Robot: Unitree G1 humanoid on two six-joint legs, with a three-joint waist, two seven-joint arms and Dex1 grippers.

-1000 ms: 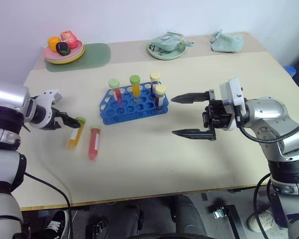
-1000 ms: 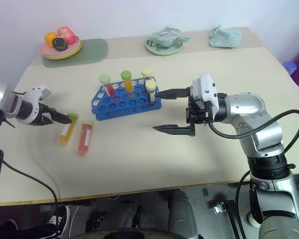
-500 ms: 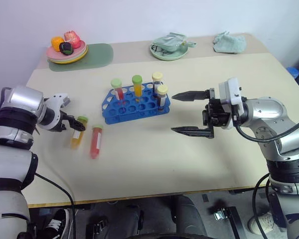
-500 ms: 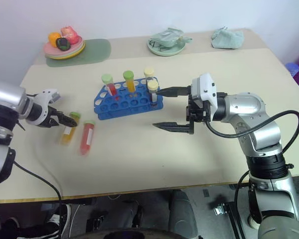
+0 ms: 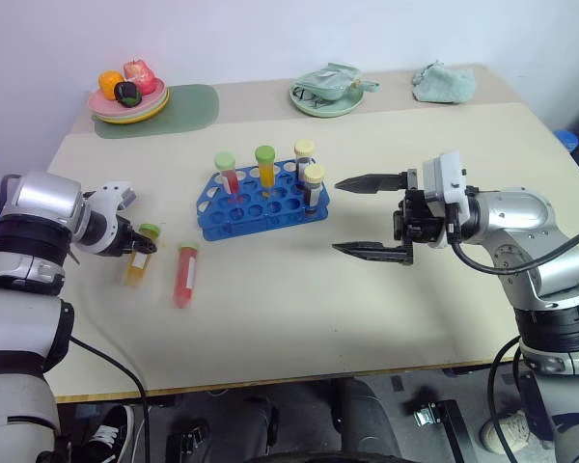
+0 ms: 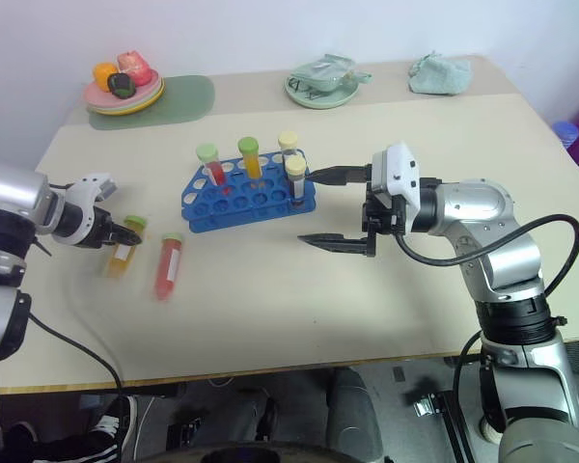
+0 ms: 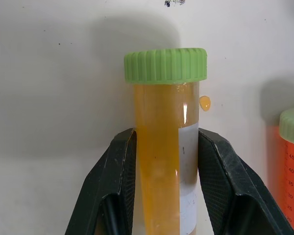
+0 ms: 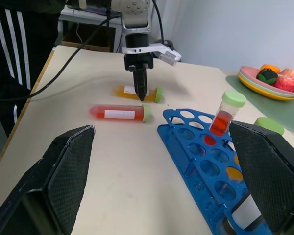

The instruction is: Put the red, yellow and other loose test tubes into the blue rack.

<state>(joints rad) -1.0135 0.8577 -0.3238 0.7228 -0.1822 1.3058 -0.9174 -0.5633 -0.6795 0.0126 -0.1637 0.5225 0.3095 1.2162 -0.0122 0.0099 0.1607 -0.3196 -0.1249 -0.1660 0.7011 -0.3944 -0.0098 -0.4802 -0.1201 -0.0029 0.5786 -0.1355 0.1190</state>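
Note:
The yellow test tube [image 7: 159, 161], green-capped, lies on the table with my left gripper [image 5: 137, 247] shut on it, one finger [image 7: 120, 166] pressed against each side below the cap. Just right of it lies the red test tube [image 5: 183, 274], also green-capped. The blue rack [image 5: 234, 218] stands mid-table with several capped tubes upright in its far row. To the right of the rack my right gripper [image 5: 337, 216] hovers above the table, open and empty, pointing toward the rack. The right wrist view shows my left gripper [image 8: 141, 88] over the yellow test tube [image 8: 130, 91].
A plate of toy fruit [image 5: 127, 95] on a green mat [image 5: 188, 104] sits at the far left. A green dish [image 5: 326, 95] and a crumpled cloth [image 5: 444, 82] lie along the far edge. A small orange droplet [image 7: 204, 103] marks the table. A person's striped trousers [image 8: 10, 49] stand beyond the table's near edge, toward the left.
My left gripper's fingers have closed from wide open onto the yellow test tube, nudging it slightly left. The right arm has stayed in place, open.

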